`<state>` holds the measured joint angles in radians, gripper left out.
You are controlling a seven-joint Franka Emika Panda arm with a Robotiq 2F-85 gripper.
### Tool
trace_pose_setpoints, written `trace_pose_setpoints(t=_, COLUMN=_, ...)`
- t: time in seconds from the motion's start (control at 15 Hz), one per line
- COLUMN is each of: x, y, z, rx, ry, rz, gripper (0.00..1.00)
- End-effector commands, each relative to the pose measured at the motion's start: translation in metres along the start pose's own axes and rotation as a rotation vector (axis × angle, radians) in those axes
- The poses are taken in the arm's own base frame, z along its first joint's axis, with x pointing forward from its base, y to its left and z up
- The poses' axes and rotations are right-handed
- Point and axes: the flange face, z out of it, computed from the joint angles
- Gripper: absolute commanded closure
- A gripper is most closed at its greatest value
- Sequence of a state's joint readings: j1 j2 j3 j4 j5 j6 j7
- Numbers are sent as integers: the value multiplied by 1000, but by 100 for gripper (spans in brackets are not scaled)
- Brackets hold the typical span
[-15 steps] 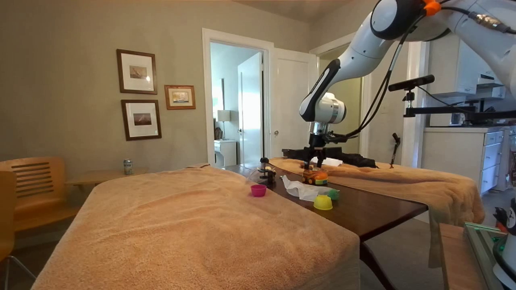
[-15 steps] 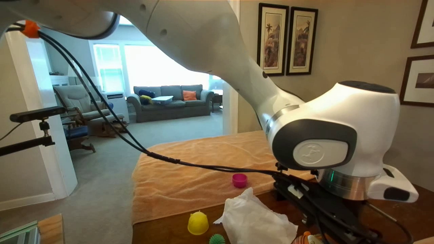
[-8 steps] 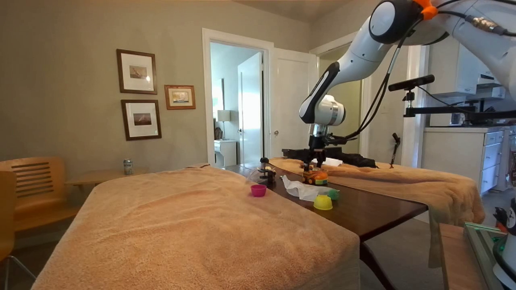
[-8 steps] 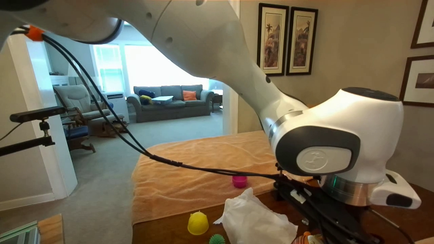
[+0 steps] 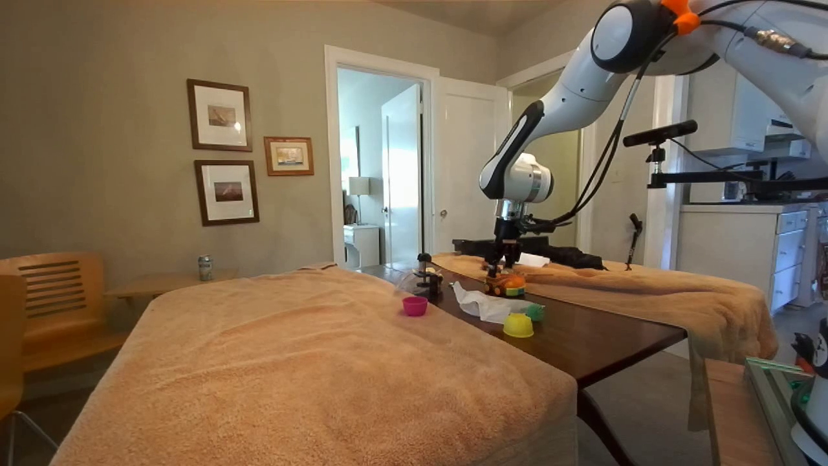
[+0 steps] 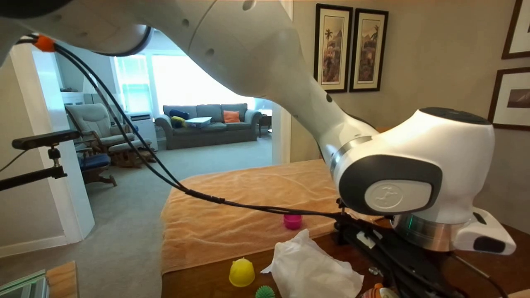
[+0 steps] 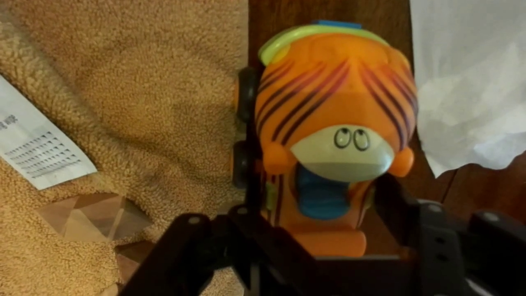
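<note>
**Black two-fingered pincer (image 7: pixel 321 192) astride an orange plastic toy car (image 7: pixel 335 94) with dark stripes**

Wrist view: the car shows a cream oval patch bearing two drawn rings, and black wheels. It stands on the dark-brown wooden surface (image 5: pixel 601 333), the wheels of one flank right at the edge of a tan-orange terry towel (image 7: pixel 164 102). Pincer points down over the car's narrower end, one finger per flank, jaws part-way apart; the fingers look very near the sides, but whether they grip cannot be told.

Opposite flank: crumpled white sheet (image 7: pixel 468 82) (paper or thin plastic, undetermined) just beside the car. White printed slip (image 7: pixel 45 144) lies on the terry towel.

Toward the bare end edge of the surface, in an exterior view: yellow plastic cup (image 6: pixel 242 273), rim down, and green spiky ball (image 6: pixel 265 291), cut off at the view's lower edge, both near the white sheet. Bright pink cup (image 5: pixel 414 306), in both exterior views, sits mouth up on a second orange towel (image 5: pixel 323 375), near that towel's edge along the bare wood. Black clamp (image 5: pixel 425 279) stands near the same edge.
</note>
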<state>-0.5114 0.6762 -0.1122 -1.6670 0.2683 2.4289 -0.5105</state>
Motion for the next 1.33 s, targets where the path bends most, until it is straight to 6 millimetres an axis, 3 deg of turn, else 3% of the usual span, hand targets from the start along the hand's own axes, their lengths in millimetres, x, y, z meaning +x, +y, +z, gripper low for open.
trace_pose_setpoints(t=0.0, x=6, y=5, z=2, rx=3, ry=-1, rz=20, gripper=55)
trace_pose_setpoints(t=1.27, x=-31, y=-18, z=11, rx=10, ry=-73, rz=-69, gripper=55)
